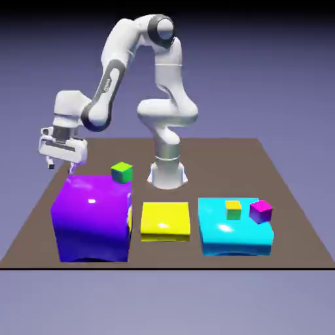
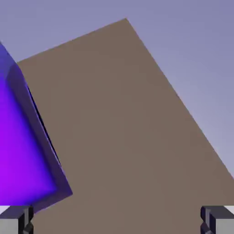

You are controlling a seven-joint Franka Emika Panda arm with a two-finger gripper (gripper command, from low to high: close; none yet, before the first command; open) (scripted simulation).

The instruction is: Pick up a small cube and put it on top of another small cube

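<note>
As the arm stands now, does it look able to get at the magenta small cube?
Probably yes, after a move across: the magenta cube sits at the cyan block, nothing visible covering its top, and the pincer is open.

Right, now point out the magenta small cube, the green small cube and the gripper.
Magenta small cube point(image 1: 261, 212): exterior view, front side.
Green small cube point(image 1: 122, 173): exterior view, upper body.
Gripper point(image 1: 61, 168): exterior view, between fingertips.

purple block point(image 1: 93, 216), yellow block point(image 1: 165, 219), cyan block point(image 1: 229, 242)
</note>
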